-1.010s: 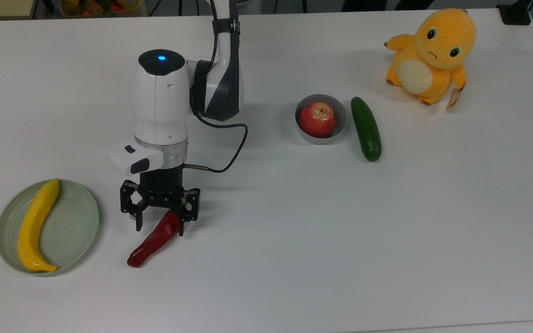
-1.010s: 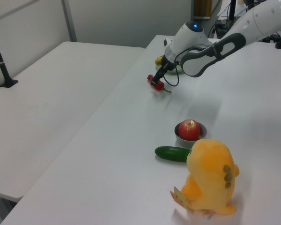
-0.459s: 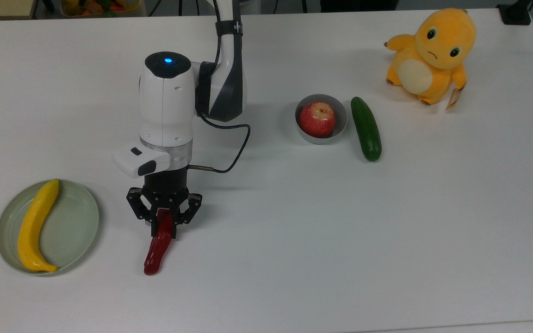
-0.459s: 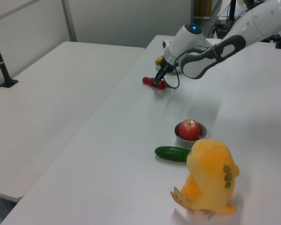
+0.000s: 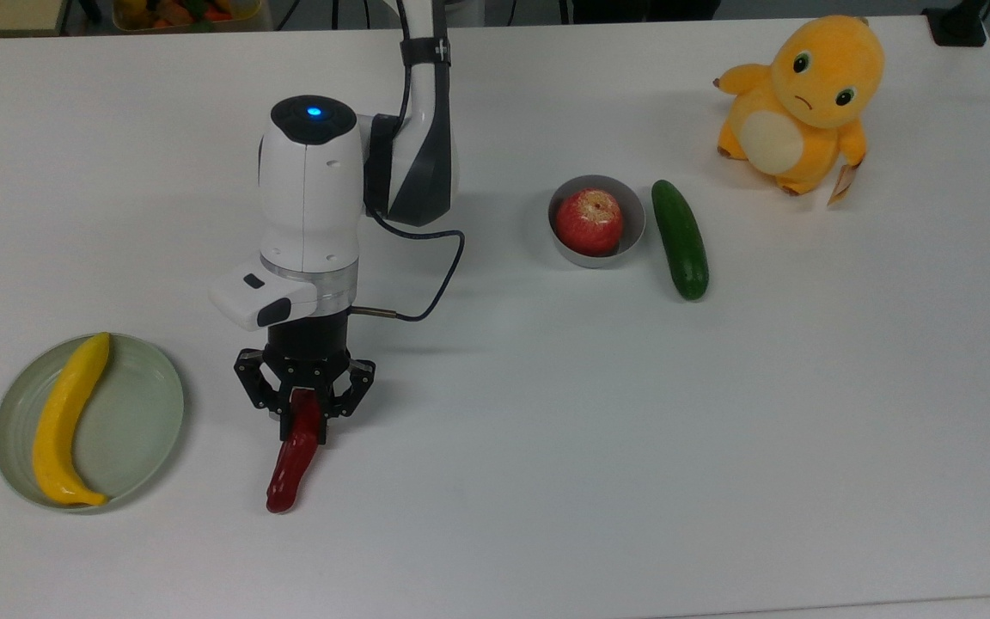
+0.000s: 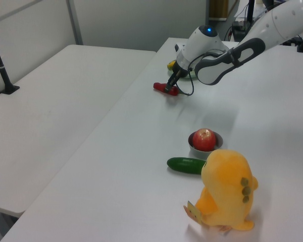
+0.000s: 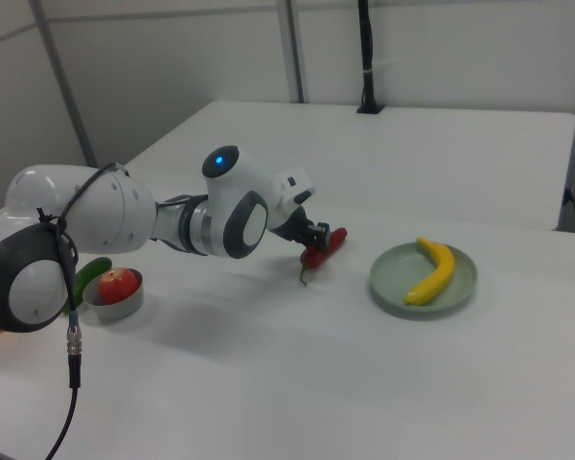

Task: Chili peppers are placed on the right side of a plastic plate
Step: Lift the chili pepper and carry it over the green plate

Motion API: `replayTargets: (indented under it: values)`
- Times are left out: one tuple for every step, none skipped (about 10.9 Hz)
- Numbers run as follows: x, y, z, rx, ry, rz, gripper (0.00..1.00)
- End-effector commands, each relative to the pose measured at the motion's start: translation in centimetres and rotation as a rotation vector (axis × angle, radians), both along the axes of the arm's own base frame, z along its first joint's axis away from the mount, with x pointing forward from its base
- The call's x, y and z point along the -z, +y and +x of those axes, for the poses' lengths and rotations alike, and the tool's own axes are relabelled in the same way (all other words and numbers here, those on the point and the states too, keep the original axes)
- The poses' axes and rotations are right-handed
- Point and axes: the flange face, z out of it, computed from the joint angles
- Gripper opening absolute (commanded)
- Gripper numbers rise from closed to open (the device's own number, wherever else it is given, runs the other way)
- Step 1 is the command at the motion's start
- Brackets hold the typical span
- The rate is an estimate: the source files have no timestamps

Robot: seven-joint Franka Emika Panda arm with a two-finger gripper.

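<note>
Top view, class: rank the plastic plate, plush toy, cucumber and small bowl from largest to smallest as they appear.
1. plastic plate and orange plush toy: about alike, too close to rank
2. small grey bowl, holding an apple
3. cucumber

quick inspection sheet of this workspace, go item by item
surface: white table, no spills seen
job's things: chili pepper lies beside the plastic plate, on the top view's right of it and apart from it; the plate holds a banana
clutter: apple in a small grey bowl; cucumber beside the bowl; orange plush toy at the far corner
gripper: gripper shut on the pepper's stem end
cables: black cable loops from the wrist above the table
surroundings: a second white table alongside; a black post on another table behind
</note>
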Motion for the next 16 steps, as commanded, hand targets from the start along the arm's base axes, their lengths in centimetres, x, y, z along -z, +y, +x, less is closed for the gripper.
replayTargets:
  values:
    - [-4.0,0.1,-0.1,0.016,-0.054,0.006,0.0]
    - [-5.5,-0.1,-0.2,0.021,-0.071,0.008,0.0]
    - [-7.6,-0.5,-0.3,0.026,-0.097,0.011,0.0]
    - [-9.2,-1.4,-0.4,0.04,-0.121,0.014,0.0]
    - [-10.6,-3.0,-0.6,0.06,-0.136,0.011,0.0]
    - [-11.7,-5.2,-1.0,0.089,-0.124,0.008,0.0]
    - [-13.4,-6.5,-0.9,0.107,-0.131,0.007,0.0]
    - [-14.0,-8.1,-0.9,0.125,-0.143,0.005,0.0]
    - [-14.7,-10.0,-1.1,0.149,-0.158,0.004,0.0]
    - [-14.9,-11.6,-1.3,0.162,-0.162,0.009,0.0]
    - [-14.5,-13.2,-1.6,0.146,-0.154,0.004,0.0]
    - [-14.9,-15.2,-2.0,0.126,-0.157,-0.002,0.0]
    - [-15.2,-17.3,-2.3,0.117,-0.164,-0.005,0.0]
    - [-14.6,-18.9,-2.3,0.102,-0.161,-0.018,0.0]
    - [-13.8,-21.0,-2.3,0.096,-0.157,-0.042,0.0]
    - [-13.3,-22.7,-2.2,0.09,-0.16,-0.055,0.0]
